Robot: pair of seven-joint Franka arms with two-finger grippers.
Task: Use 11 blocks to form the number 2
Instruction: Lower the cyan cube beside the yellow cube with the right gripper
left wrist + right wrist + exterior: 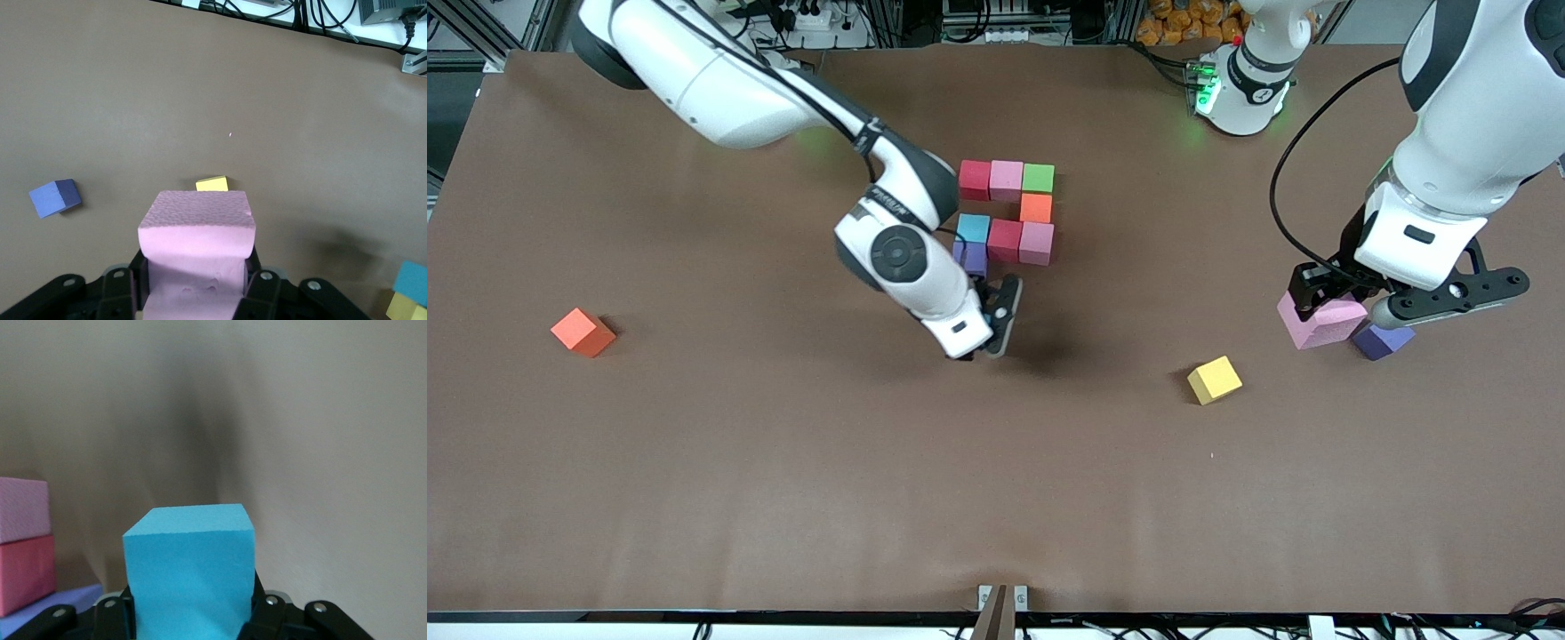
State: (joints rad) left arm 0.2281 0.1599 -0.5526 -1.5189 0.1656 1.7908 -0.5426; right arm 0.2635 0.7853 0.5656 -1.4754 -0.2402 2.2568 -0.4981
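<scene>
A partial number 2 lies mid-table: red (975,180), pink (1007,180) and green (1038,178) blocks in a row, orange (1036,208) below the green one, then light blue (973,228), red (1005,240) and pink (1037,244), with purple (970,259) and then yellow nearest the camera. My right gripper (996,338) hangs just beside the purple block, shut on a light blue block (190,567) that the hand hides in the front view. My left gripper (1325,307) is shut on a pink block (1320,322) high above the table, toward the left arm's end.
A purple-blue block (1383,340) lies on the table, well below the held pink block. A yellow block (1215,380) lies nearer the camera, between the two grippers. An orange-red block (583,332) lies alone toward the right arm's end.
</scene>
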